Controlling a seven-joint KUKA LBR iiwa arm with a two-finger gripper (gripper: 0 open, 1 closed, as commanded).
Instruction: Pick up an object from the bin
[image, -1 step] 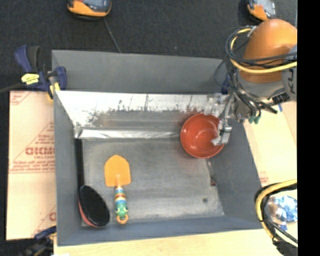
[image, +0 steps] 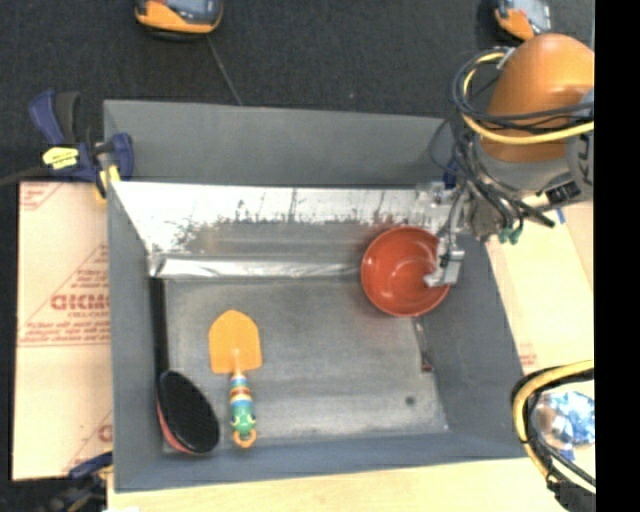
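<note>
Three things lie in the bin (image: 280, 150), and the gripper (image: 447, 265) sits at the right rim of the red bowl (image: 395, 275) by the far wall, probably because that thin edge suits pinching, though I cannot tell whether it is clenched.

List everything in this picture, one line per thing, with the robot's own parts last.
bowl: one, red, standing open side up on the bin floor at the far right.
toy shovel: one, orange blade with a many-coloured handle, lying on the floor at the near left, blade toward the far wall.
brush: one, black, lying along the left wall, with its head in the near left corner, beside the shovel's handle.
bin: one, grey metal, holding the three things above.
arm: one, with an orange cover and looped cables, reaching in from the upper right.
hand: one, silver, over the bowl's right rim.
</note>
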